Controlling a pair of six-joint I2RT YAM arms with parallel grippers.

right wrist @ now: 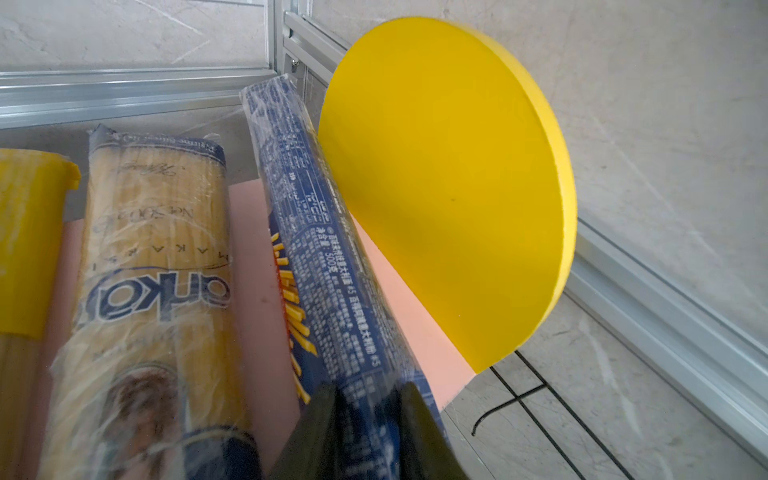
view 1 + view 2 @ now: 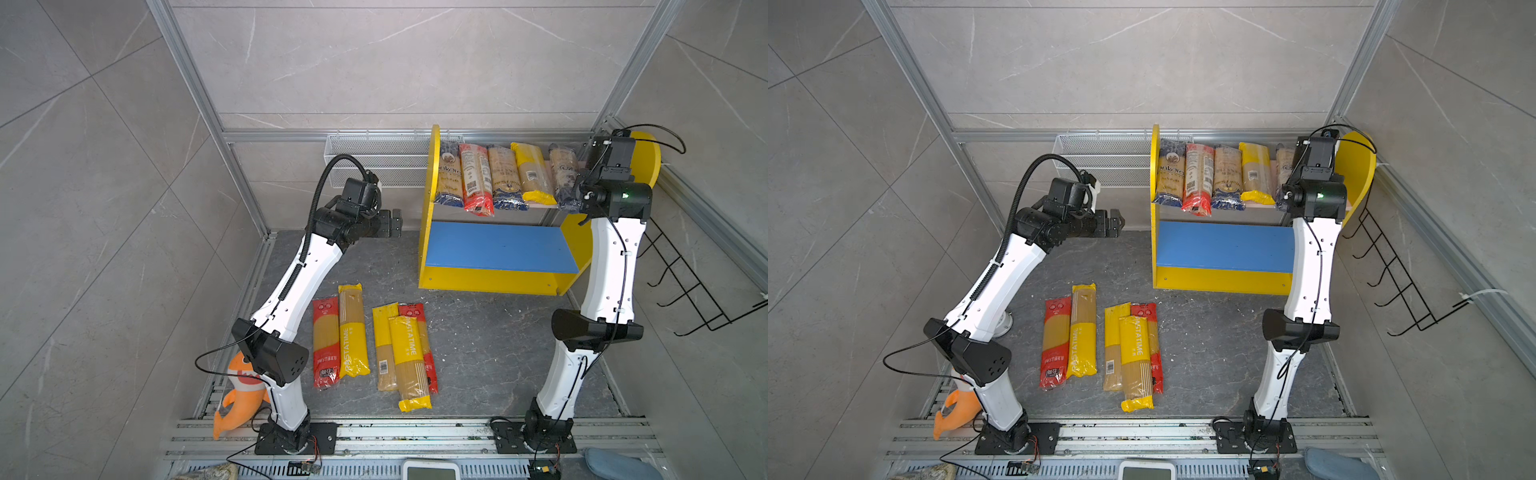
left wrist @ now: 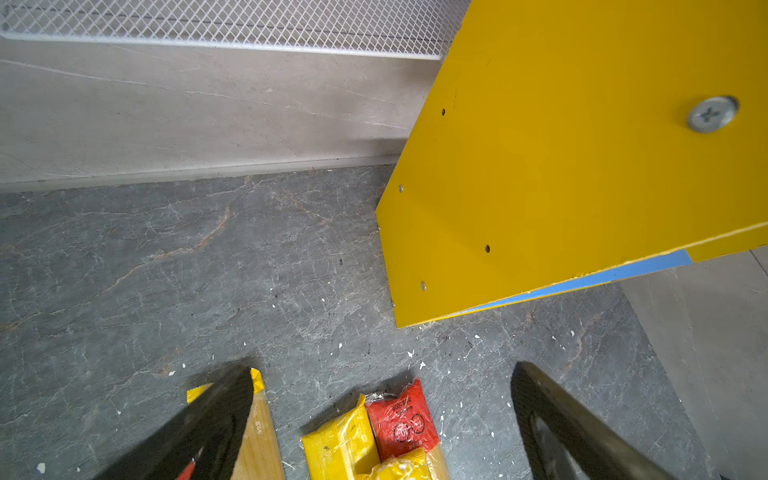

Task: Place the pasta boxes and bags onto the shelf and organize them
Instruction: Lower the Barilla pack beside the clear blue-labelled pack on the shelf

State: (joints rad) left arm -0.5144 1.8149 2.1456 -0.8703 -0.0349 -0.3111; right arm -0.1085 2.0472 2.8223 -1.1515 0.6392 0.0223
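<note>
While right end effector (image 1: 365, 395) pinches blue box (image 1: 324, 249), left end effector (image 3: 382, 372) spread; floor packs (image 2: 405, 353) read PASTATIME.

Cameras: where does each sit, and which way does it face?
Top views: overhead above the robot, facing down toward the back wall; left arm, right arm, shelf and floor packs all show.
Left wrist: on the left arm, facing down past the open left gripper at the floor, shelf side, pack ends.
Right wrist: on the right arm, facing along the right gripper, shut on the blue box over the pink board.
Shared: left wrist and top views both show the floor packs and shelf.
</note>
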